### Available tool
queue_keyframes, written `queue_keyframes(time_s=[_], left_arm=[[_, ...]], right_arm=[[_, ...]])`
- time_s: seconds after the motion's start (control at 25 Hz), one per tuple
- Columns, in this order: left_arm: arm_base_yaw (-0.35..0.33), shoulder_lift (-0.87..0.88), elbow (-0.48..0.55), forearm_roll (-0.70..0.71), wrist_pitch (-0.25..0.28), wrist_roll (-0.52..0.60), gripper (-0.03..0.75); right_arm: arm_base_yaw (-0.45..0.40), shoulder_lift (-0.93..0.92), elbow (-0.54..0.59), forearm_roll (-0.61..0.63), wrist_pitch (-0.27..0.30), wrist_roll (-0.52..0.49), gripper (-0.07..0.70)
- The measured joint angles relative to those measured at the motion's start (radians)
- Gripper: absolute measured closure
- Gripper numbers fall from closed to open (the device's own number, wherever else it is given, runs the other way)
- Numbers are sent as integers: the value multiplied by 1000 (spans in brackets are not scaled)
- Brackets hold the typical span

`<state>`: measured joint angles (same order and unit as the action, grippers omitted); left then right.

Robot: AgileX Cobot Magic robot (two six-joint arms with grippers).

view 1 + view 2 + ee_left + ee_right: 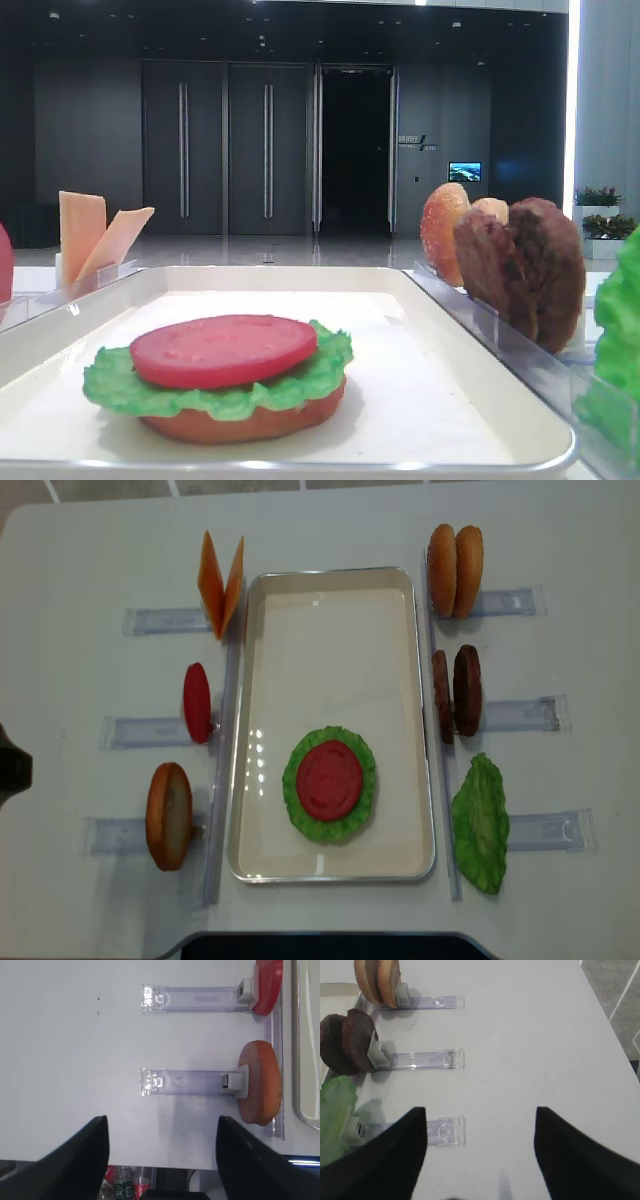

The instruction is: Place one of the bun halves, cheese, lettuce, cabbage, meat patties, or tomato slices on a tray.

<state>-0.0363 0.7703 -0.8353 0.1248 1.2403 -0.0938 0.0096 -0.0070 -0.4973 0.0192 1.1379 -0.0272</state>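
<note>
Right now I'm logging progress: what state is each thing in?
tray: holds a stack.
bun half: flat, bottom.
lettuce: on it.
tomato slice: on top.
meat patties: upright in holder.
left gripper: open, empty.
right gripper: open, empty.

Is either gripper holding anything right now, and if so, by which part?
Nothing is held. The left gripper and the right gripper both stand open over bare table, with nothing between their fingers.
</note>
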Motion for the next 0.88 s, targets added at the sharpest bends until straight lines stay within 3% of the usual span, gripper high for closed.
queue_keyframes(time_s=[0.44, 0.88], left_arm=[[0, -264, 68, -8, 7, 0, 209], [0, -479, 227, -40, -4, 29, 210]], right_arm=[[0, 0, 0, 0, 0, 0, 161], [0, 0, 0, 0, 0, 0, 161]])
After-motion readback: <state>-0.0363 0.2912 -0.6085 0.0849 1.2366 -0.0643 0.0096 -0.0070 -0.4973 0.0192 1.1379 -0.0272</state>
